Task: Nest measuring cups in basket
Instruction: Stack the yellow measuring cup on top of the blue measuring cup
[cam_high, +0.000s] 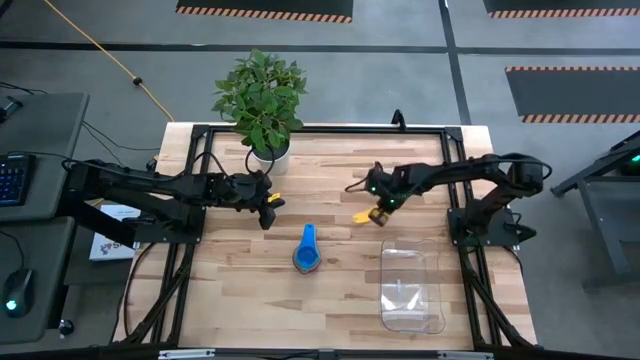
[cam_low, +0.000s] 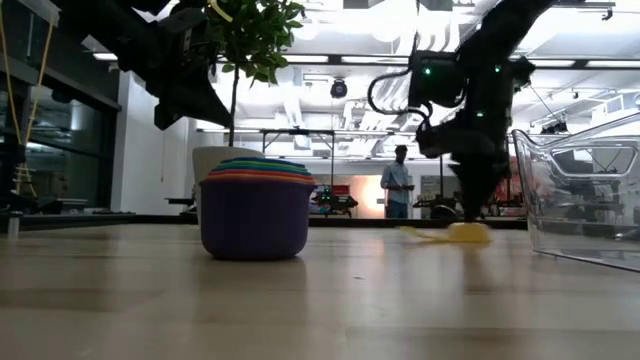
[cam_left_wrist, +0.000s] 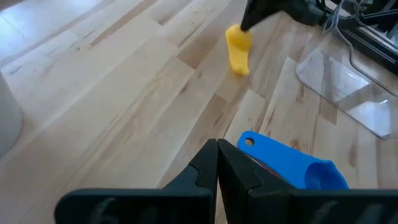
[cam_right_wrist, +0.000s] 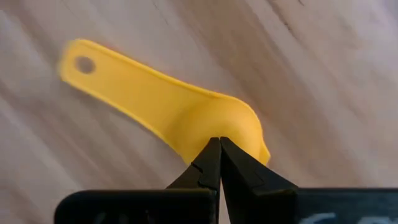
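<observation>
- High view: a nested stack of cups (cam_high: 307, 258) sits near the middle of the table (cam_high: 230, 300), its light blue handle pointing toward the far edge; mostly the blue top cup shows from above.
- Low view: the stack (cam_low: 256, 208) shows a purple-blue outer bowl with thin rims of red, orange, yellow, green and light blue layered above it.
- A single yellow cup (cam_high: 362, 215) lies apart, to the right of the stack and on the far side of the basket, bowl down with its flat handle, pierced by a hole, pointing left.
- The basket (cam_high: 411, 287), clear with rounded corners, rests at the near right of the table, well apart from the stack.
- The right gripper (cam_high: 379, 213) has its jaws clenched, tips at the yellow cup's (cam_right_wrist: 168, 112) bowl; whether they pinch its rim I cannot tell.
- The left gripper (cam_high: 268, 212) hangs above the table to the far left of the stack, jaws clenched on nothing.
- A potted plant (cam_high: 262, 100) stands at the far edge, behind the left gripper.
- A person (cam_low: 398, 181) stands in the room beyond.
</observation>
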